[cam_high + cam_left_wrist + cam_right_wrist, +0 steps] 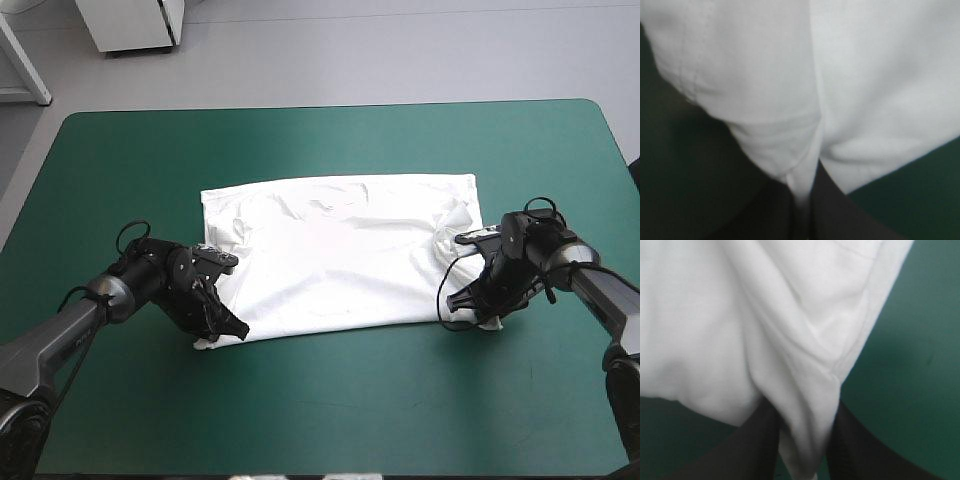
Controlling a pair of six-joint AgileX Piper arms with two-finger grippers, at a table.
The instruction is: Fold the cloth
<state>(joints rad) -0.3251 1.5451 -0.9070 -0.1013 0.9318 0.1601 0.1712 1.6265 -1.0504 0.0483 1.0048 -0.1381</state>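
The white T-shirt (340, 255) lies spread as a wide rectangle on the middle of the teal-green table (330, 140). My left gripper (212, 335) sits at the shirt's near left corner, shut on the T-shirt; in the left wrist view cloth (790, 125) runs down between the black fingers (832, 210). My right gripper (478, 318) sits at the near right corner, closing on the T-shirt; a fold of cloth (805, 440) passes between its fingers (757, 445). Both corners are bunched and slightly raised.
Bare teal-green cover surrounds the shirt on all sides, narrowest along the far side. A white cabinet (135, 22) stands beyond the table's far left.
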